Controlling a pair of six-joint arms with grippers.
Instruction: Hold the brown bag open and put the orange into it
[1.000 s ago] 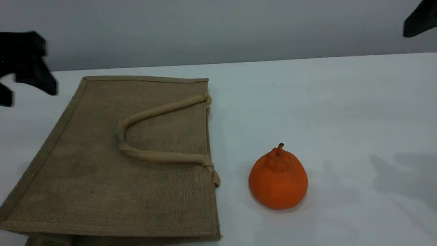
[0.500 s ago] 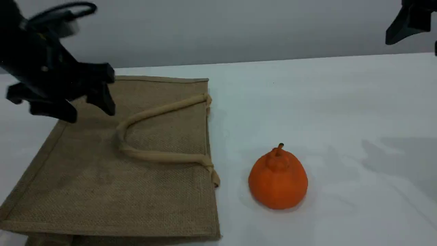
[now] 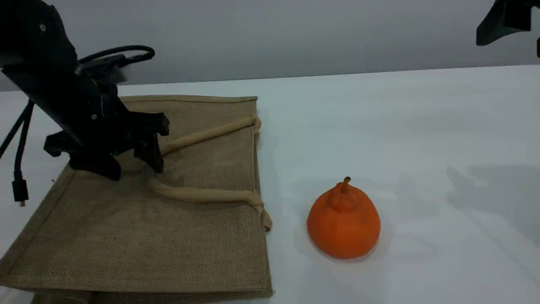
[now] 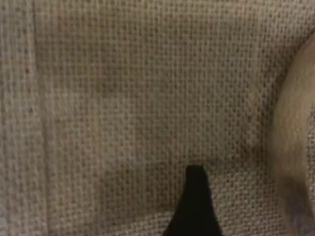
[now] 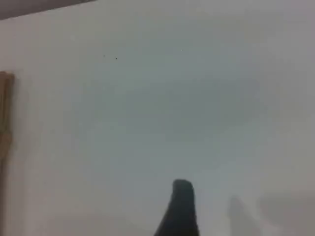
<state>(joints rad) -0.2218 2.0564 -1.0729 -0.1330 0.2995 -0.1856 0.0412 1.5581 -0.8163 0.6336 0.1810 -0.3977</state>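
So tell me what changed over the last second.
The left gripper swung in from the table's left edge and came down over the brown bag, jaws open, beside the near handle; nothing gripped yet. The right gripper shifted slightly at the top right corner. Bag and orange stayed put.

White table (image 3: 422, 126) fills most of frame. Brown bag (image 3: 126, 236) lies flat at lower left, handles (image 3: 202, 195) folded onto it. Orange (image 3: 344, 221) sits upright lower centre, just right of bag, not touching.
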